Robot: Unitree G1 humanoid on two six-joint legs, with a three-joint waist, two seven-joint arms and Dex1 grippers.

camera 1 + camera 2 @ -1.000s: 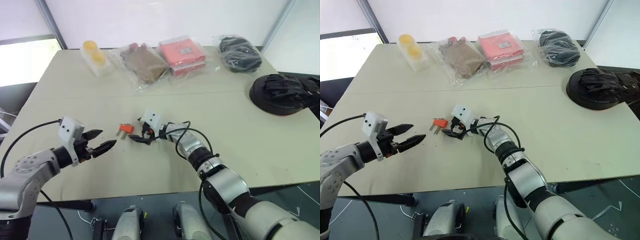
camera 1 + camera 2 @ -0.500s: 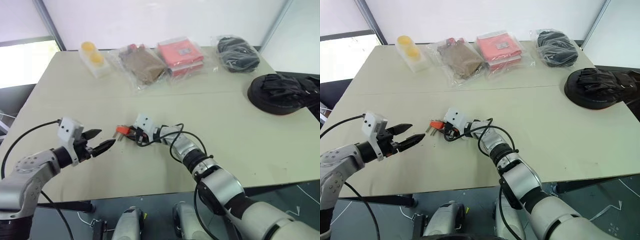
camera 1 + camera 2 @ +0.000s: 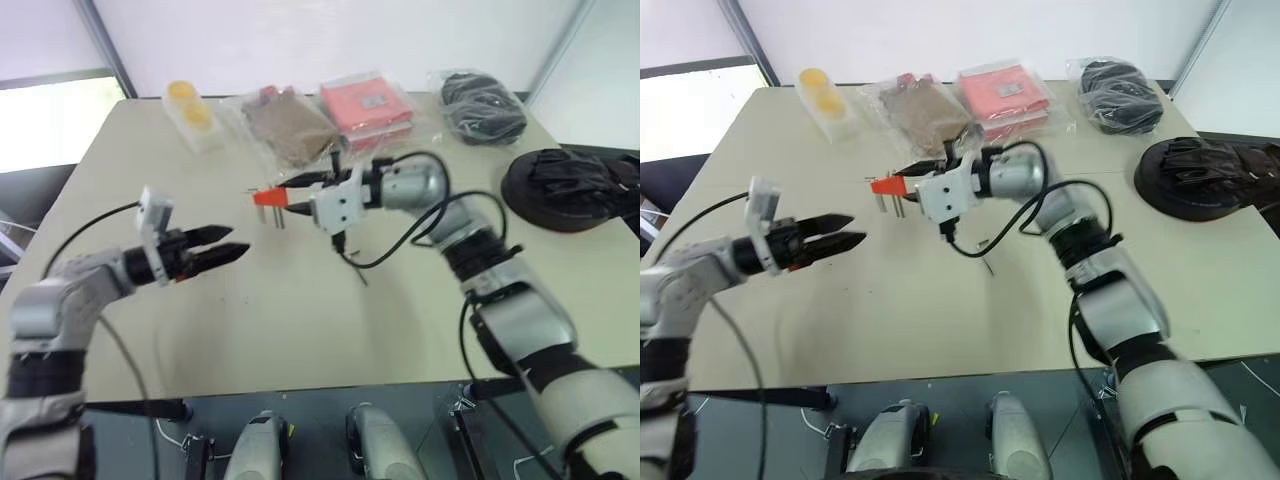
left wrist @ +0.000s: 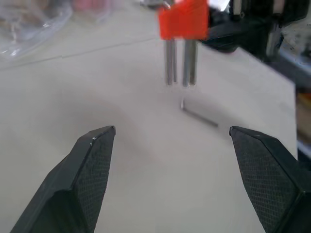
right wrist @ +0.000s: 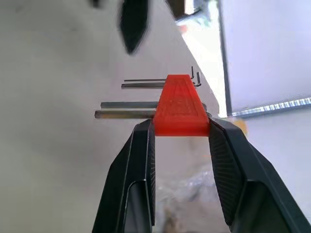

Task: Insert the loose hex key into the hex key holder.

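Note:
My right gripper (image 3: 281, 196) is shut on the hex key holder (image 3: 269, 197), a small red-orange block held up off the table. Its thin metal keys (image 3: 897, 205) hang down from it. In the right wrist view the holder (image 5: 181, 109) sits clamped between both black fingers (image 5: 138, 165). The loose hex key (image 4: 199, 117), a thin dark rod, lies flat on the table below and beyond the holder, seemingly the thin line (image 3: 361, 277) by the dangling cable. My left gripper (image 3: 238, 241) hovers open and empty to the left, pointing toward the holder.
Along the table's far edge lie a clear pack with yellow pieces (image 3: 190, 108), a brown bagged item (image 3: 290, 125), a red packet in clear plastic (image 3: 366, 105) and a bag of black cable (image 3: 484, 105). A black round object (image 3: 570, 185) sits at the right edge.
My right gripper has shut on the hex key holder, lifted it well off the table and rolled its wrist. My left gripper has moved forward and toward the middle, still open.

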